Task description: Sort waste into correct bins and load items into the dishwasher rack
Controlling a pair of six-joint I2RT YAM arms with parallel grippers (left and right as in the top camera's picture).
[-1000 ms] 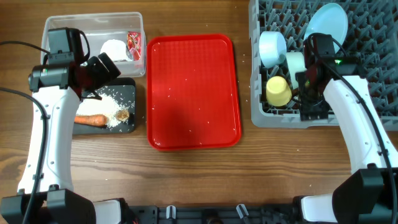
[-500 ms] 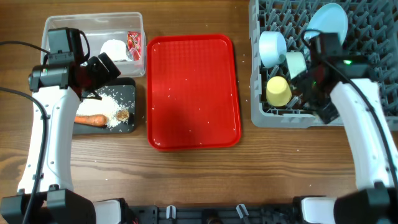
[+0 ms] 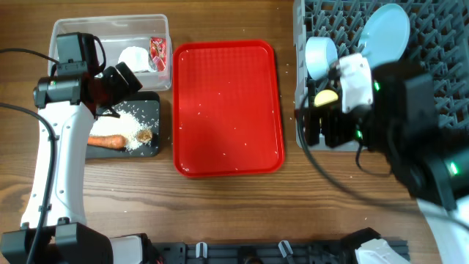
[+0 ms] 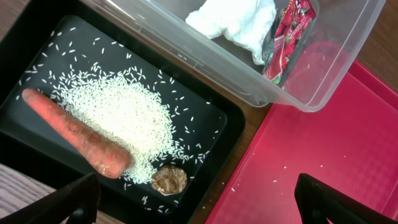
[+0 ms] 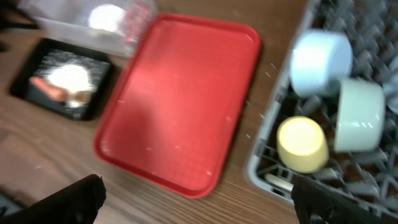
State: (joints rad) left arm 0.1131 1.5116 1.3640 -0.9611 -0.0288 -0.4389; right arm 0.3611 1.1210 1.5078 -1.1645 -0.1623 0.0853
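Hovering with left pincer spread empty over black tray; holding right pincer spread empty above dishwasher rack edge

Orange carrot, white rice grains and small brown food lump lie in shallow black tray. Crumpled white napkin and red patterned wrapper sit in clear plastic tub, just beside the tray. Grey lattice dishwasher rack holds pale-blue bowl, mint-green bowl, small yellow cup, close together. Round pale-blue plate leans on edge.
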